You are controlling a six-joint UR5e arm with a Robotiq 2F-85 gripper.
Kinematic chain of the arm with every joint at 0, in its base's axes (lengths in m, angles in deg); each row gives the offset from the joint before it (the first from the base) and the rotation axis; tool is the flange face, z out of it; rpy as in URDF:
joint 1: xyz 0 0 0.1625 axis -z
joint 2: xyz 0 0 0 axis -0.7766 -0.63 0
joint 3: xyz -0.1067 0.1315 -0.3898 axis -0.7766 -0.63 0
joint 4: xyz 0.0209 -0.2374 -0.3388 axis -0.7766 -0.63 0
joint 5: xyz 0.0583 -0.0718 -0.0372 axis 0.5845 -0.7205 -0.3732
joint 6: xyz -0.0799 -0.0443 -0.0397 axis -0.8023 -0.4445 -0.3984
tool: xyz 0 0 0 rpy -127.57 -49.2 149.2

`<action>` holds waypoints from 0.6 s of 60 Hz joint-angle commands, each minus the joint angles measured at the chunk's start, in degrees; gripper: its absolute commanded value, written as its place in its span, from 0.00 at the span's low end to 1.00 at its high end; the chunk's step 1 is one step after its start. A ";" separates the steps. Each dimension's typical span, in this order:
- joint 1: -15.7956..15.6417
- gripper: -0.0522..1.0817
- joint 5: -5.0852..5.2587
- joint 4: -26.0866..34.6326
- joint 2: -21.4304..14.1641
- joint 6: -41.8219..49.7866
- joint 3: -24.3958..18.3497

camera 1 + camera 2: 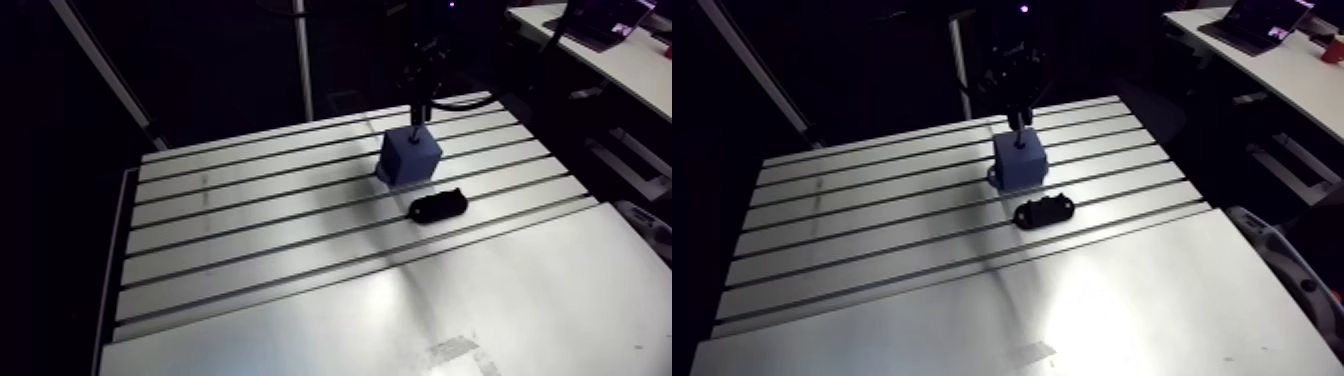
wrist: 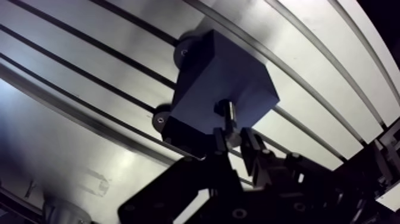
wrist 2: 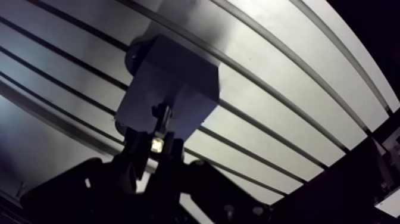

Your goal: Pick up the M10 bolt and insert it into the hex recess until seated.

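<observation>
A blue block (image 1: 408, 157) stands on the slotted table (image 1: 250, 230), bolted down by round feet. My gripper (image 2: 233, 138) hangs straight over the block's top face. Its fingers are shut on the M10 bolt (image 2: 228, 117), a dark shank with a bright head (image 3: 158, 145) held between the pads. The bolt's lower end meets the block's top face (image 2: 223, 77); the recess itself is hidden under it. In the arm view the gripper (image 1: 1017, 105) is a dark shape right above the block (image 1: 1020, 160).
A black oblong holder (image 1: 438, 206) lies on the table just in front of the block. Long T-slots run across the table. A smooth plate (image 1: 420, 320) covers the near part of the table.
</observation>
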 commanded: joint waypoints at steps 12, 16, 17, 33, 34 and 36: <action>0.00 0.99 0.17 0.15 -0.09 -0.06 0.20; 0.00 0.99 0.17 0.16 -0.09 -0.07 0.20; 0.00 0.99 0.17 0.24 -0.09 -0.07 0.20; -0.09 0.99 0.17 0.16 -0.09 0.02 0.37; -0.09 0.99 0.17 0.16 -0.09 0.02 0.45; -0.09 0.99 0.17 0.16 -0.09 0.02 0.53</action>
